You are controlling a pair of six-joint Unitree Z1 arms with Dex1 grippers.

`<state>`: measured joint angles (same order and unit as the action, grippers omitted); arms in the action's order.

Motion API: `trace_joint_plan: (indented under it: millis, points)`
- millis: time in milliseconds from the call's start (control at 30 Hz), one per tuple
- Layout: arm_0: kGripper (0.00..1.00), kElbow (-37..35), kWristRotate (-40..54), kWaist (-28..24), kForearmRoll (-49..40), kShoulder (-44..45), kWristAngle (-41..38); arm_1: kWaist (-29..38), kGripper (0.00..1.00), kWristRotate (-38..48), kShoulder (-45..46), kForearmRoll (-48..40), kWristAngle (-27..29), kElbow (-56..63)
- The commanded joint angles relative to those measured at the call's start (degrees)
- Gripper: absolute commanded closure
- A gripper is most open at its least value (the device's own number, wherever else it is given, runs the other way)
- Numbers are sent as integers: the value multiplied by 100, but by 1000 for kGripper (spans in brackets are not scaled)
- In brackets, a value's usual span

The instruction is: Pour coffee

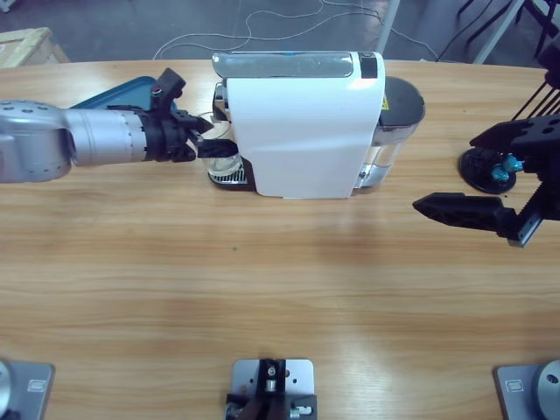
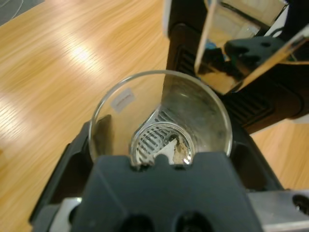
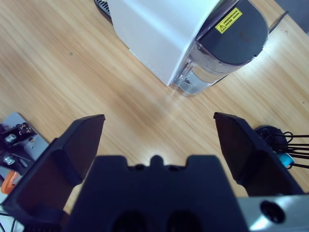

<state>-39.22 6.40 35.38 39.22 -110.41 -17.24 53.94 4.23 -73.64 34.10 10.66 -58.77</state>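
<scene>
My left gripper [image 1: 219, 149] is clamped on a clear glass [image 2: 159, 118] under the white machine's [image 1: 302, 122] spout, at the machine's nine o'clock; I see no coffee in it. My right gripper [image 3: 157, 140] hangs spread wide at three o'clock.

A long light-brown wooden table [image 1: 262, 289] with fine lengthwise grain fills most of the high view; its straight far edge runs across the top of the frame; beyond that edge lies a dark grey floor [image 1: 131, 26]; thin pale cables [image 1: 262, 22] loop over the floor at upper centre; a pale wooden crate [image 1: 26, 45] sits in the upper left corner; slim light metal legs [image 1: 499, 31] slant down at upper right; soft light glares on the tabletop in the left wrist view, upper left.
</scene>
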Motion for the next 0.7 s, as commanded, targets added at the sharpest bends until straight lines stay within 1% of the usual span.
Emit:
trace_joint_plan:
  millis: [33, 67, 100, 133, 267, 367, 467, 600, 700]
  points:
    - [292, -33, 38, 317, -81, -391, 102, -112, 0, -63, 132, -36, -135, 213]
    - [119, -22, 45, 338, -81, -384, 109, -112, 0, -63, 152, -24, -142, 220]
    - [43, -8, 45, 345, -81, -381, 107, -112, 0, -61, 183, -5, -143, 225]
    - [9, 15, 45, 350, -81, -372, 107, -112, 0, -63, 213, 8, -140, 231]
    - [9, 138, 45, 354, -81, -300, 167, -112, 0, -61, 271, 53, -142, 234]
    - [9, 248, 45, 352, -81, -175, 365, -112, 0, -63, 280, 48, -168, 236]
    - [9, 324, 52, 355, -81, -19, 517, -112, 0, -63, 285, 48, -175, 243]
    - [9, 412, 54, 355, -72, 212, 520, -112, 0, -63, 289, 45, -203, 234]
    - [9, 595, 54, 355, -72, 442, 645, -112, 0, -63, 298, 46, -235, 222]
